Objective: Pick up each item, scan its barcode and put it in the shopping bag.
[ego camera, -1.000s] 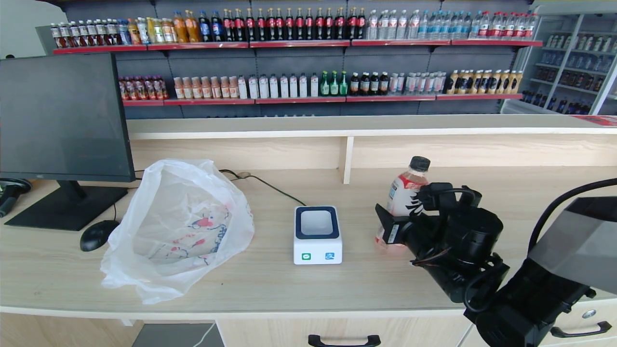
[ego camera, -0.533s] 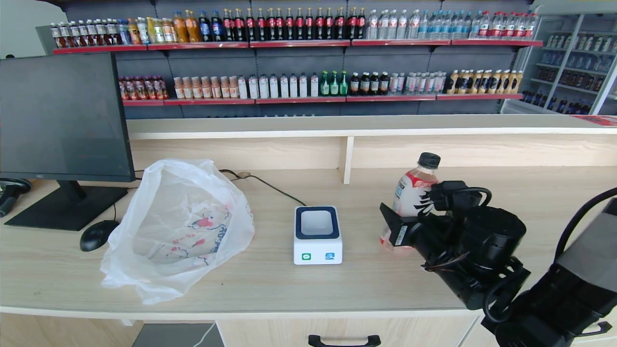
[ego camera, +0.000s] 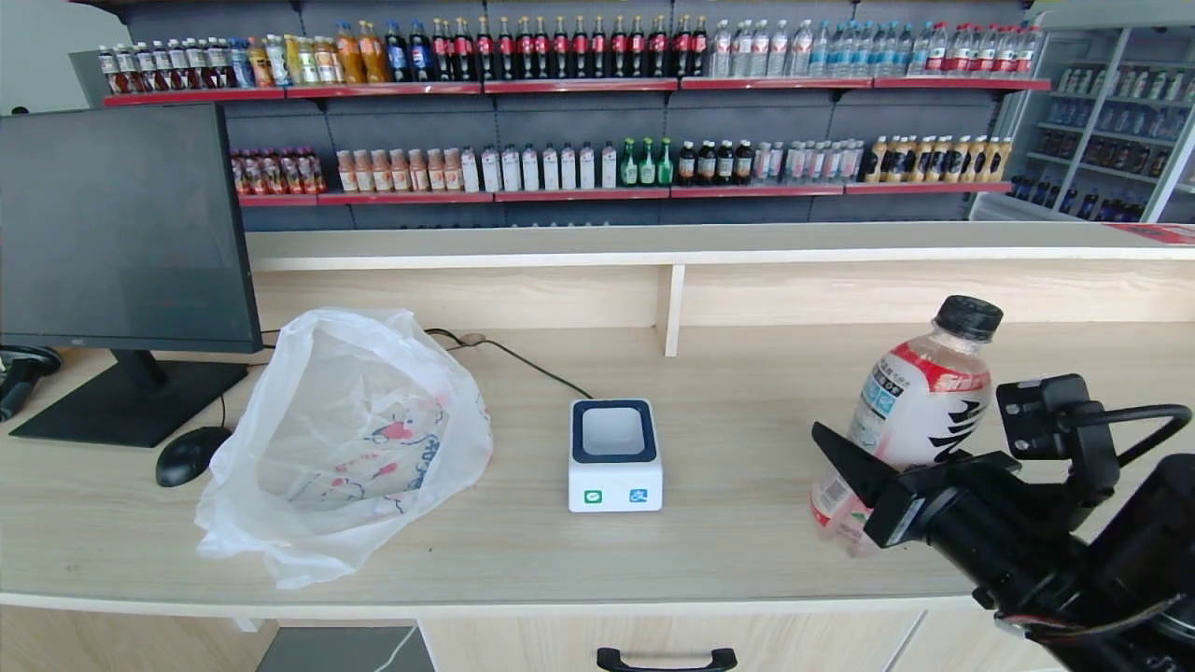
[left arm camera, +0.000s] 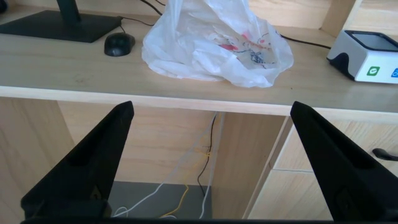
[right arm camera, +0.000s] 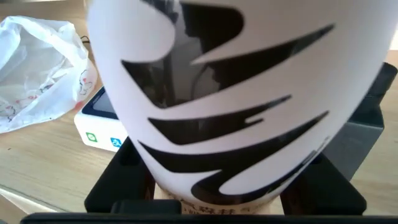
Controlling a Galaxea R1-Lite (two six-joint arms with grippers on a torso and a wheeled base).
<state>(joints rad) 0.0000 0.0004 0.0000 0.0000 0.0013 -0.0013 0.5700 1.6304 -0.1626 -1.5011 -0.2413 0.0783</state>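
Broadly, the wooden counter (ego camera: 747,392) carries a dark monitor (ego camera: 121,224) at its left end, with the crumpled white shopping bag (ego camera: 345,439) lying just to the right of it. The right gripper (ego camera: 910,471) is clamped on the lower body of a pink drink bottle (ego camera: 924,392), held tilted with its black cap up over the counter's right end, while the left gripper (left arm camera: 211,112) sits below the counter's front edge, fingers spread wide around nothing. The white scanner (ego camera: 615,455) stands between bag and bottle, well apart from the bottle, and a black mouse (ego camera: 189,455) lies just beside the bag's left side.
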